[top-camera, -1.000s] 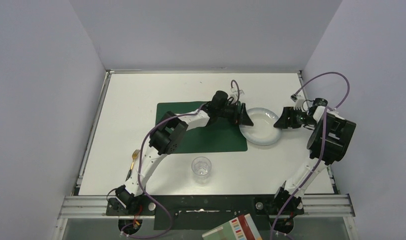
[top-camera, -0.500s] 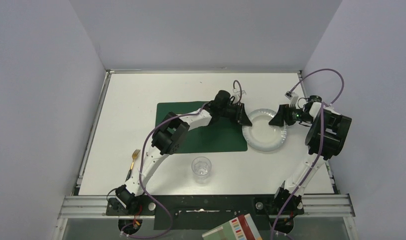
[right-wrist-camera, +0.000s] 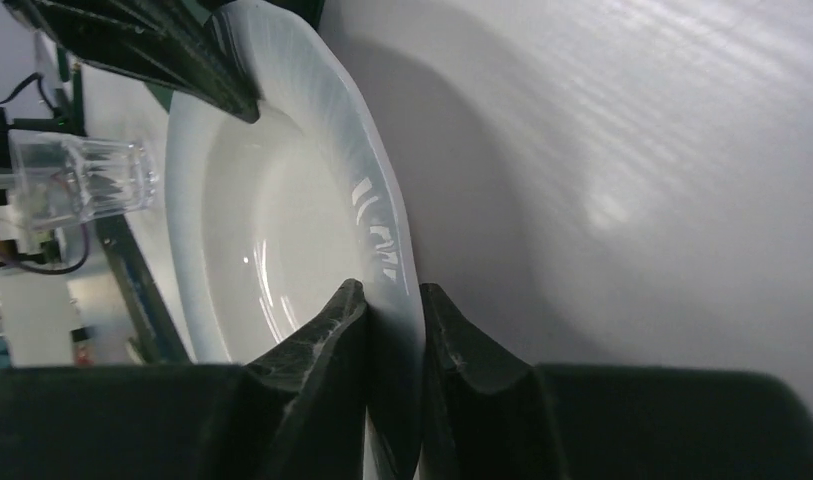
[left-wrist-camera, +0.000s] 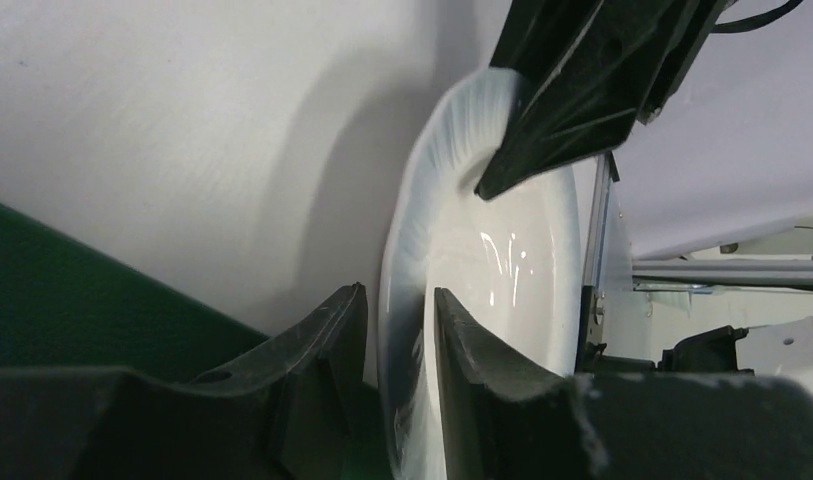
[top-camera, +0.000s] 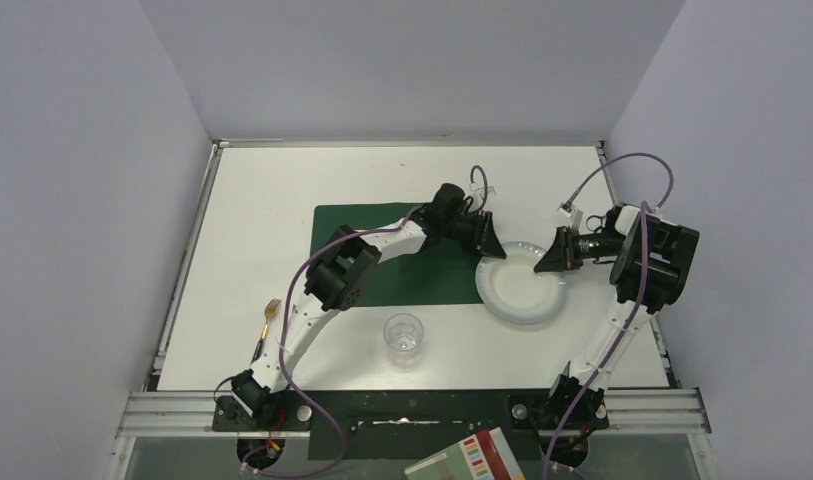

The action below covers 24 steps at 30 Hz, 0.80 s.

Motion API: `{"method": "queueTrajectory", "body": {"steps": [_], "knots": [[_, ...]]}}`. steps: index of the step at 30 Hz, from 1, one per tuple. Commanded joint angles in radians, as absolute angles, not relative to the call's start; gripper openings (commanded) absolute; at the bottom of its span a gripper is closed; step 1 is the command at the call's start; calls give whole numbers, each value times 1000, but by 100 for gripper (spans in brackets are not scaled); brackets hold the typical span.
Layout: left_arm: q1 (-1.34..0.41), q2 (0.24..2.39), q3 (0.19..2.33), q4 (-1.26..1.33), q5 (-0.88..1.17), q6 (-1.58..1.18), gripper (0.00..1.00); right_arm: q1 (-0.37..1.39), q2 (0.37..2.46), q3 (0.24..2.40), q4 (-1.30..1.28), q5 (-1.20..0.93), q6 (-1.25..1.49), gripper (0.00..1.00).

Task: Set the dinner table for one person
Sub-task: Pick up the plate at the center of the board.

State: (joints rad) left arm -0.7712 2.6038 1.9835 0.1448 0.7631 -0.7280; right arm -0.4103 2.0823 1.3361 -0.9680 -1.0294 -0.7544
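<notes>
- dinner table (top-camera: 262,180): big white top with a metal rim; everything sits on it.
- plate (top-camera: 522,285): white, deep, ribbed rim. It is on the right half of the table, and its left edge overlaps the right edge of the placemat (top-camera: 382,265). Cannot tell if it rests flat or is lifted a bit.
- left gripper (top-camera: 487,245): reaches across the mat to the plate's far-left rim. In the left wrist view the left gripper (left-wrist-camera: 399,295) has a narrow gap, one finger on each side of the plate (left-wrist-camera: 502,270) rim, closing on it.
- right gripper (top-camera: 554,255): comes in from the right onto the far-right rim. In the right wrist view the right gripper (right-wrist-camera: 392,290) pinches the plate (right-wrist-camera: 272,200) rim with its fingers close together.
- The two grippers face each other across the plate, each visible in the other's wrist camera.
- placemat: dark green, mid-table, lying flat, partly under the left arm.
- glass (top-camera: 403,337): clear, upright, near side of the mat, apart from the plate.
- fork (top-camera: 268,318): gold, near-left on the table, just beside the left arm, well apart from the mat.
- booklet (top-camera: 467,458): colourful cover, off the table at the near edge.
</notes>
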Motion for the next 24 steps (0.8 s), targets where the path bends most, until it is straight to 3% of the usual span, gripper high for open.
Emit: {"method": "queueTrajectory", "body": {"steps": [1,3,5,15,24], "knots": [[-778,2598,2044,161,801,-716,27,-400,2102,1342,-1055,-977,-846,7],[-778,2600,2042,161,804,-718,18,-399,2107,1347,-1069,-977,-851,0],[-779,2604,2045,156,810,-722,0,-399,2111,1346,-1066,-970,-843,0],[-779,2606,2100,49,862,-669,0,-399,2093,1333,-991,-925,-717,0],[-775,2549,2180,-222,905,-519,0,-382,2015,1388,-1126,-1016,-707,0]]}}
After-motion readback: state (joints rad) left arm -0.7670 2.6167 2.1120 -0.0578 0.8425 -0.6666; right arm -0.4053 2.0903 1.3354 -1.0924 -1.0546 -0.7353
